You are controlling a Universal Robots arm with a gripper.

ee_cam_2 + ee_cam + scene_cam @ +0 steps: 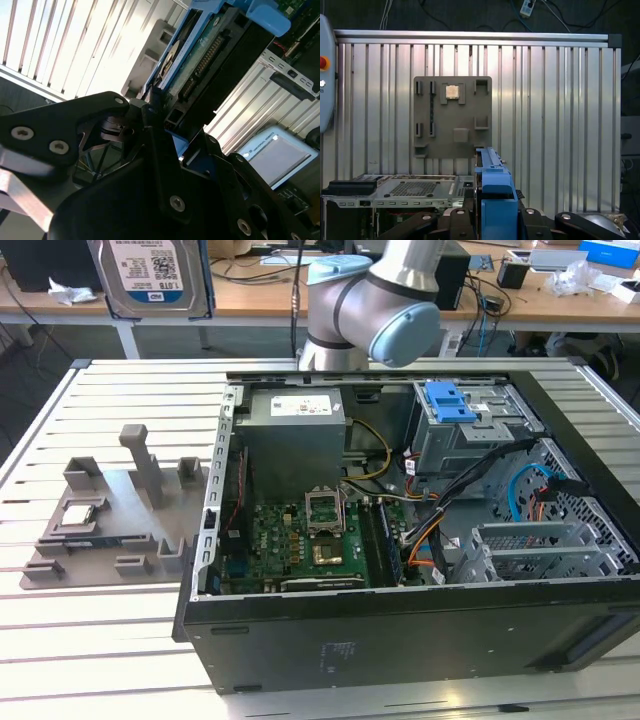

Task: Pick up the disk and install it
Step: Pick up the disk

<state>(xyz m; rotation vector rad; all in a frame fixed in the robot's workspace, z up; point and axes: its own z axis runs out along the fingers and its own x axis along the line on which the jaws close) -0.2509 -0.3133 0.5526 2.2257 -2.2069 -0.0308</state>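
Observation:
The disk (150, 275), a silver hard drive with a white-and-blue label in a blue bracket, hangs upright high over the table's far corner at the exterior view's left. The second wrist view sees the disk (200, 65) edge-on with its connector side showing. My gripper (155, 115) is shut on its upper end, black fingers (165, 165) pressing both faces. In the first wrist view the disk's blue bracket edge (492, 195) rises between the gripper's black links (492, 222). It hangs over the slatted table beside the grey fixture plate (452, 117).
The open computer case (400, 630) lies on the table, with a grey drive cage and blue latch (450, 400) at its far right. The grey fixture plate (110, 520) holds a small processor chip (80, 515). Desks with clutter stand behind.

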